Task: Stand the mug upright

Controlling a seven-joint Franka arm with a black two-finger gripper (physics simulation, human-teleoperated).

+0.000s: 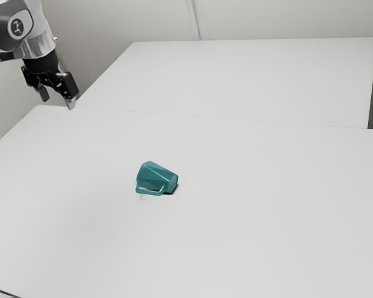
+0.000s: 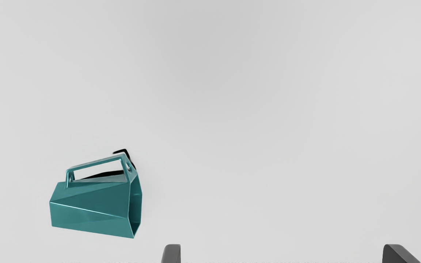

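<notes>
- Presently the mug [image 1: 156, 178] lies on its side on the table [image 1: 236, 236], not upright; seen in the exterior view, its mouth [image 2: 135, 204] points to about nine o'clock, its base to about three, and its handle [image 2: 97, 162] sits on the six o'clock side.
- Gripper [image 1: 58, 102] raised and empty, fingers [image 2: 172, 254] wide apart; the mug lies at roughly four o'clock from it in the exterior view, well apart, outside the space between the fingers.
- Risk, approach: coming straight down from the present pose would probably miss the mug; cause, sideways offset; a fingertip could otherwise strike the rim and push the mug away.
- Risk, grip: the body is faceted and tapers towards the base; pads closing on slanted faces may slide, and the mug may twist between them.
- Risk, handle: a finger could catch on the handle or enter its loop; the likely result is a skewed hold.
- Risk, turning: insufficient lift could drag the base edge against the table; too little rotation would leave the mug leaning.
- Risk, release: letting go while it is tilted or above the surface could tip it over again; the base should sit flat beforehand.
</notes>
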